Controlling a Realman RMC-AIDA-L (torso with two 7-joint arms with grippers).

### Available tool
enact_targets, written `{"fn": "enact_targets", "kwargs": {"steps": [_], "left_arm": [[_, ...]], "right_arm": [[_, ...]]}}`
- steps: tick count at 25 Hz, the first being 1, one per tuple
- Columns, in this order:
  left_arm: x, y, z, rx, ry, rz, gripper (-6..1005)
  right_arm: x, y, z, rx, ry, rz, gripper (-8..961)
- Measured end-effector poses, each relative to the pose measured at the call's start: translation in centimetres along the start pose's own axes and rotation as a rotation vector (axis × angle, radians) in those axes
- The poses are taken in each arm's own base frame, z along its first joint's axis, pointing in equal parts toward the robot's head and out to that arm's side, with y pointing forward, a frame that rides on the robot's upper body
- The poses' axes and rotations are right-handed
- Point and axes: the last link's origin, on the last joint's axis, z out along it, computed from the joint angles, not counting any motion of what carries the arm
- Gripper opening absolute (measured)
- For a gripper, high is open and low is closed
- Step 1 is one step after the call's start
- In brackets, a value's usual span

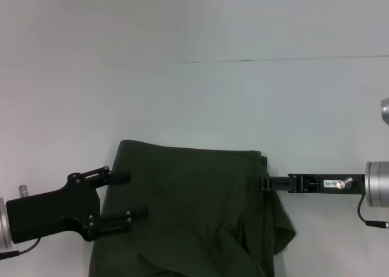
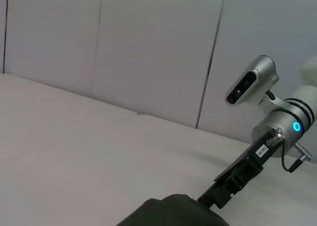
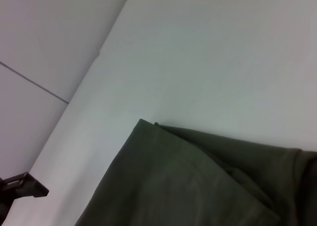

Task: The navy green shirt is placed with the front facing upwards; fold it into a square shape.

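The navy green shirt (image 1: 194, 216) lies as a dark olive heap at the near middle of the white table, with its far edge straight and folds bunched on its right side. No lettering or collar shows. My left gripper (image 1: 129, 196) is open, its two black fingers reaching over the shirt's left edge. The right gripper (image 1: 265, 181) comes in level from the right, its tip touching the shirt's right edge near the far corner. The left wrist view shows the shirt (image 2: 171, 211) with the right gripper (image 2: 213, 196) at its edge. In the right wrist view a folded corner of the shirt (image 3: 198, 181) fills the lower part of the frame.
The white table (image 1: 194, 107) stretches bare beyond the shirt, with a thin seam line (image 1: 273, 59) across its far part. Pale wall panels (image 2: 148, 47) stand behind the table. A black part of the left gripper (image 3: 22, 186) shows at the edge of the right wrist view.
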Motion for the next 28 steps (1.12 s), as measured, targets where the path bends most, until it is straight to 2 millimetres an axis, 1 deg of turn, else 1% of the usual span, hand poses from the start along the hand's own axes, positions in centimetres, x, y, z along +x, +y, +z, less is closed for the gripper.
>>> {"fn": "enact_targets", "kwargs": {"steps": [5, 10, 18, 22, 28], "left_arm": [[-0.1, 0.1, 0.1, 0.0, 0.004, -0.007, 793], [-0.2, 0.2, 0.1, 0.001, 0.014, -0.02, 794], [-0.4, 0.3, 0.0, 0.009, 0.025, -0.029, 794], [-0.4, 0.4, -0.1, 0.012, 0.037, -0.033, 794], [-0.6, 0.6, 0.0, 0.011, 0.046, -0.046, 794]], "right_arm": [[-0.5, 0.2, 0.5, 0.011, 0.017, -0.02, 867], [-0.6, 0.2, 0.7, 0.014, 0.024, -0.029, 656], [-0.9, 0.2, 0.5, 0.012, 0.014, -0.036, 417], [-1.1, 0.2, 0.4, 0.013, 0.004, -0.037, 270], [-2.1, 0.3, 0.1, 0.01, -0.045, -0.033, 58]]}}
